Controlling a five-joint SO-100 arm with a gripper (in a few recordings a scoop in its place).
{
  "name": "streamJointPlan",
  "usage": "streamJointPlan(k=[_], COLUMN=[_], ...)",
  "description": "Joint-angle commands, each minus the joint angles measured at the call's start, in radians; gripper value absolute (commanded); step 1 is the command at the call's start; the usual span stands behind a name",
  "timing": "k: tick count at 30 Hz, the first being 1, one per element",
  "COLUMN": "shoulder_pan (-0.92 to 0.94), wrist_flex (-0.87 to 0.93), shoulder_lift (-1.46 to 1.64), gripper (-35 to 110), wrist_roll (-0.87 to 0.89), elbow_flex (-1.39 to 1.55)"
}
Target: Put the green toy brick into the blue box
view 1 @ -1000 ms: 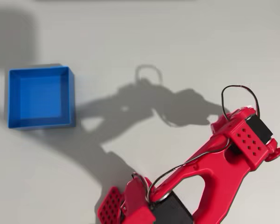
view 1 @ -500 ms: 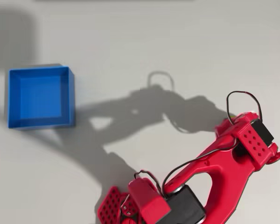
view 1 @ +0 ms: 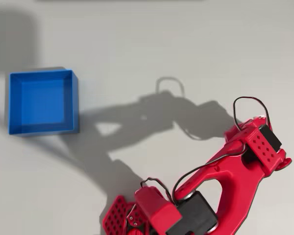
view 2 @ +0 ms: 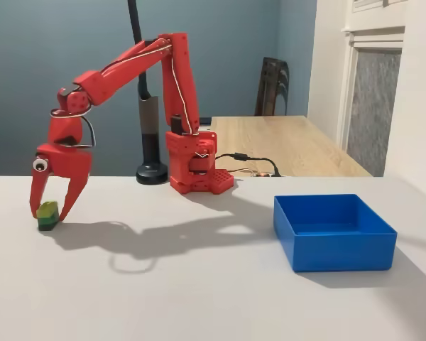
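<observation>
In the fixed view the green toy brick (view 2: pixel 47 215) sits on the white table at the far left. My red gripper (view 2: pixel 50 211) is down around it, closing. One finger stands on each side of the brick, close to it. The blue box (view 2: pixel 344 252) stands on the table at the right of that view, far from the brick, and nothing shows inside it. From overhead the blue box (view 1: pixel 74 100) is at the left, and my red arm (view 1: pixel 225 171) runs from the bottom edge to the right, where it covers the brick.
The arm's red base (view 2: pixel 195 170) stands at the back of the table, with a black pole stand (view 2: pixel 151 170) beside it and cables (view 2: pixel 252 162) to its right. A wooden table (view 2: pixel 291 142) lies behind. Bare white tabletop lies between brick and box.
In the overhead view the wrist end at the right has shifted and turned slightly, and the arm's shadow has slid right. The box has not moved.
</observation>
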Motion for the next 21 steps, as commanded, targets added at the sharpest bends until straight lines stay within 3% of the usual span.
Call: streamJointPlan(k=[1,13,21], shoulder_pan=[-0.003,-0.032,-0.112], wrist_flex=[0.000,0.031,0.316], shoulder_lift=[0.028,0.032,0.043], gripper=[7,4,3], wrist_roll=[0.006,-0.038,-0.083], elbow_flex=[0.000,-0.061,-0.212])
